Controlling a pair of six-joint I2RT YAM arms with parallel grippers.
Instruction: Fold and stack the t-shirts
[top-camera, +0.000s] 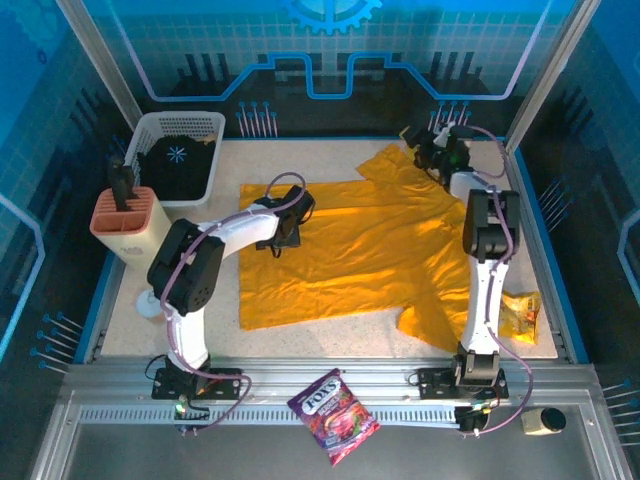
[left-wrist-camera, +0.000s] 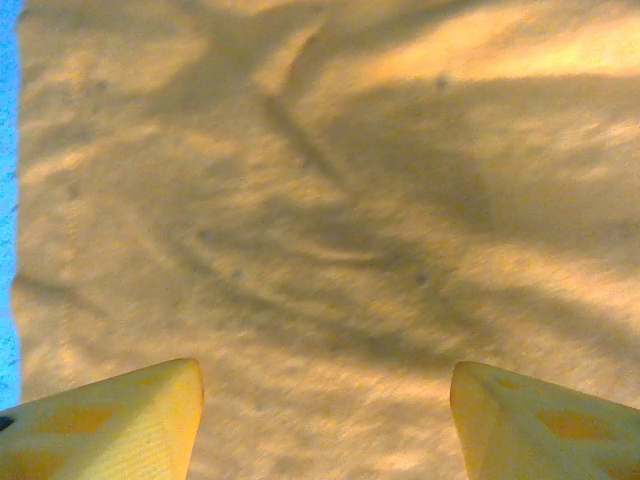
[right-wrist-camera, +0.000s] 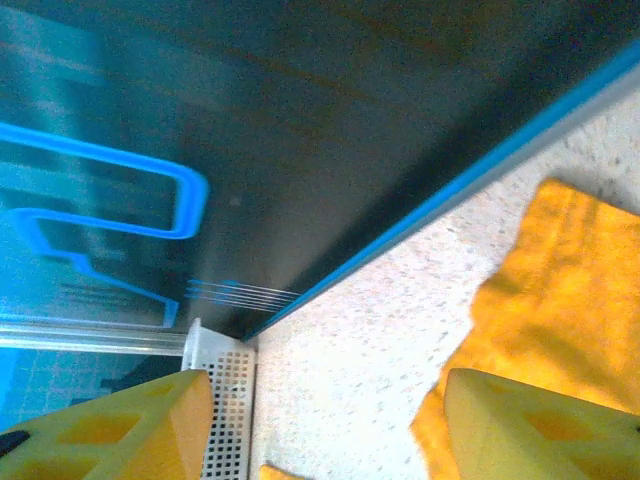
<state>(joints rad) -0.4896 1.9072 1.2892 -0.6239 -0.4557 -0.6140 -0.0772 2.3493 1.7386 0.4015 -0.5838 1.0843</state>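
1. One table (top-camera: 300, 340) is carrying everything.
2. One t-shirt (top-camera: 370, 250) is lying spread out on its middle.
3. One basket (top-camera: 215, 150) is standing at the far left.
4. Two grippers are showing. The left gripper (left-wrist-camera: 325, 400) is hanging over the shirt with its fingers spread and empty. The right gripper (right-wrist-camera: 325, 410) is hanging by the far sleeve, also spread.
5. Two snack packets are lying: one (top-camera: 335, 415) on the front rail, one (top-camera: 520, 305) at the right.

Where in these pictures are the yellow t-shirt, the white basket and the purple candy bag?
t-shirt (top-camera: 370, 250), top external view, middle of its body.
white basket (top-camera: 185, 122), top external view, its far wall.
purple candy bag (top-camera: 333, 415), top external view, centre of the pack.
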